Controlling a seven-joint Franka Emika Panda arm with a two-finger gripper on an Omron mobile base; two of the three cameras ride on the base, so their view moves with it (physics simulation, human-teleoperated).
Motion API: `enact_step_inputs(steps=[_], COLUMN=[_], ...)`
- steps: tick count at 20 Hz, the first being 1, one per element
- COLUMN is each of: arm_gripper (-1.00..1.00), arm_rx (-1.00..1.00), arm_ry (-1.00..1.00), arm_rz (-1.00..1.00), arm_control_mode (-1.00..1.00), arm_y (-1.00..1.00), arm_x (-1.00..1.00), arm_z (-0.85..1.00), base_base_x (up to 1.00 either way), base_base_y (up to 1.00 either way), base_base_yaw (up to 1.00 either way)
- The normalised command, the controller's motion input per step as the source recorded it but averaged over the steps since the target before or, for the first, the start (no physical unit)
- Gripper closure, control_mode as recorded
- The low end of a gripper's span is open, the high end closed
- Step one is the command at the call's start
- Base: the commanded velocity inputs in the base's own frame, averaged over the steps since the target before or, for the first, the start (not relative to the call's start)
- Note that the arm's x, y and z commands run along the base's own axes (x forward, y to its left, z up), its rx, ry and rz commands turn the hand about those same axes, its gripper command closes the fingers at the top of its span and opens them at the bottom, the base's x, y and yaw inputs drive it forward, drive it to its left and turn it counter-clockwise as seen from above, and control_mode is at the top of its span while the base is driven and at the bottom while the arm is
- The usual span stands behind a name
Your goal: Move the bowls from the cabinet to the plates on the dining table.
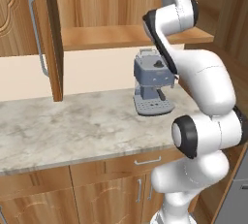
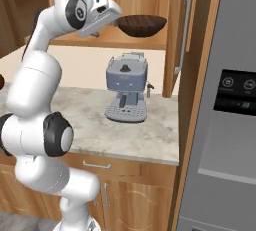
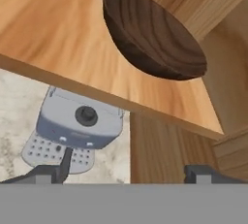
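Observation:
A dark brown wooden bowl [image 2: 141, 25] [image 3: 155, 36] rests on the lower shelf [image 3: 58, 39] of the open wall cabinet [image 1: 121, 36], near its right side wall. My gripper [image 2: 115, 16] [image 3: 126, 173] is raised to shelf height just left of the bowl and a short way off it. It is open, with nothing between its two fingertips [image 3: 51, 172]. The plates and the dining table are out of view.
A grey coffee machine [image 1: 152, 85] [image 2: 127, 87] [image 3: 80, 126] stands on the marble counter [image 1: 72, 126] right below the shelf. The cabinet doors [image 1: 48, 39] [image 2: 182, 30] hang open on both sides. A steel fridge [image 2: 230, 115] stands to the right.

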Motion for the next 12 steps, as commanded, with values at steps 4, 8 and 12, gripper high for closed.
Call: enact_step_inputs(steps=[4, 8, 12], arm_gripper=[-1.0, -1.0, -1.0], arm_rx=[0.0, 0.0, -0.02], arm_ry=[0.01, 0.0, 0.0], arm_rz=[0.0, 0.0, 0.0], arm_control_mode=[-1.0, -1.0, -1.0], arm_y=[-0.02, -0.06, -0.06], arm_x=[0.87, 0.77, 0.76], arm_z=[-0.15, -0.02, -0.07], base_base_x=[0.0, 0.0, 0.0], base_base_y=[0.0, 0.0, 0.0], base_base_yaw=[0.0, 0.0, 0.0])
